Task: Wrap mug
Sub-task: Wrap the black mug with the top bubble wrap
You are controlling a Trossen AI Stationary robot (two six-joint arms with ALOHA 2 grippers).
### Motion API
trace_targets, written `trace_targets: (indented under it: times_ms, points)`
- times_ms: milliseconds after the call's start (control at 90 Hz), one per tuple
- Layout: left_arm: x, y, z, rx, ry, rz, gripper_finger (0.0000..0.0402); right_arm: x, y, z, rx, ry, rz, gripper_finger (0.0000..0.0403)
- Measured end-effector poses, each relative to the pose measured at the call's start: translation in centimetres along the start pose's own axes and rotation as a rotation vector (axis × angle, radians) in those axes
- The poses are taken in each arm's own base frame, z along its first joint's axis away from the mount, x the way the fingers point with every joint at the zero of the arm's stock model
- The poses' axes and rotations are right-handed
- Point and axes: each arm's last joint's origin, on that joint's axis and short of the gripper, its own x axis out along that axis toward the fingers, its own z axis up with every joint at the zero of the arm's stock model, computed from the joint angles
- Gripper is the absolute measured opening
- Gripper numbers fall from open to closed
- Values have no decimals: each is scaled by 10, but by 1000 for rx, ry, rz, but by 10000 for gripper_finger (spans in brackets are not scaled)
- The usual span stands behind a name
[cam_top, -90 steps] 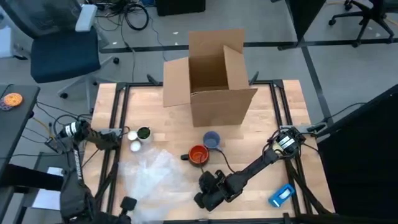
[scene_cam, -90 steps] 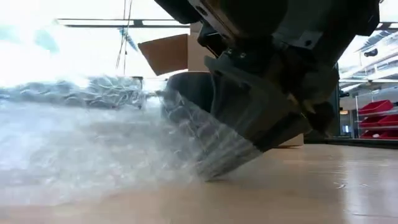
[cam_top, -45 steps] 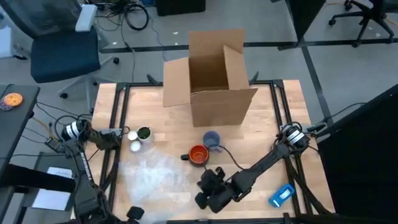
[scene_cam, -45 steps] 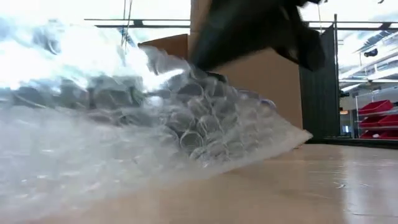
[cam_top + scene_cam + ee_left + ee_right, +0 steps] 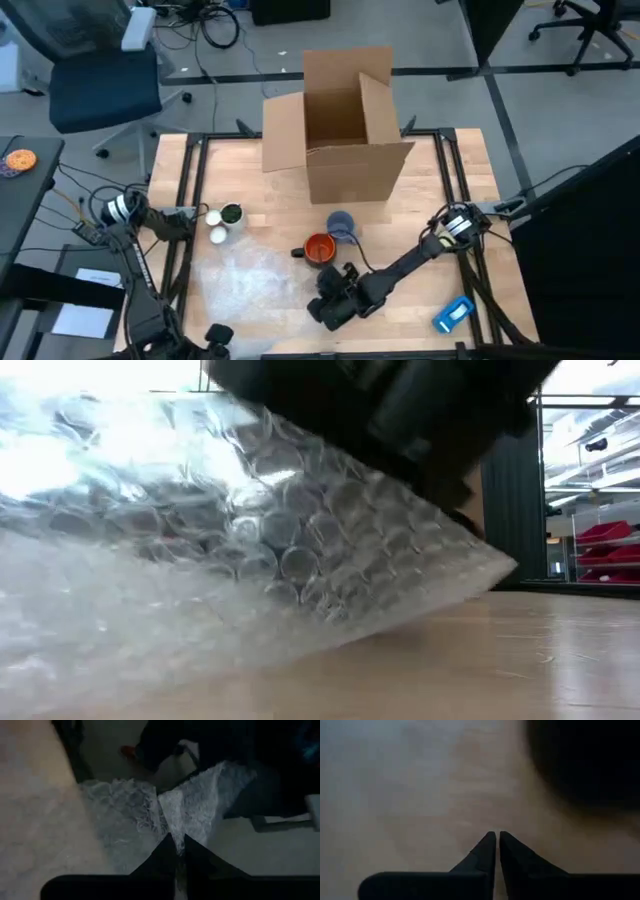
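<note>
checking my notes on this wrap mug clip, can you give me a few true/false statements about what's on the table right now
1. The cardboard box stands open at the table's far edge. True.
2. The red mug is already inside the box. False: it sits on the table, beside the blue cup.
3. The left gripper is shut on the bubble wrap. True.
4. The right gripper is at the far right edge of the table. False: it is near the table's front middle, just in front of the red mug.
5. The bubble wrap is wound around the red mug. False: it lies spread beside the mug.

Both hands pinched — left [image 5: 179, 851], right [image 5: 497, 851] seemingly.
</note>
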Motion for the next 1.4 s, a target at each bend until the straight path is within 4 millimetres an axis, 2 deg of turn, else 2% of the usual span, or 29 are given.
trace_targets:
  times_ms: [189,311,378,500,633,778,1122,1256,1400]
  points:
    - [12,11,-13,-73,55,38,0,-9,2,-5,-64,25,12,0]
    - [20,16,-19,-118,76,28,0,-28,16,3,-126,-30,130,0]
    - [24,18,-20,-128,84,3,0,-31,23,6,-146,-70,187,0]
    - [26,22,-17,-143,91,-15,0,-14,25,5,-159,-76,212,0]
    - [26,25,-13,-150,82,-5,0,10,20,-6,-155,-7,204,0]
    - [27,27,-11,-127,50,20,0,10,14,-10,-116,39,147,0]
    - [26,29,-8,-49,-29,84,0,-28,-14,-18,-114,223,-116,0]
    - [26,32,-5,-9,-90,146,0,-43,-21,-27,-105,283,-190,0]
    - [25,39,1,43,-159,232,0,-62,-34,-43,-92,347,-349,0]
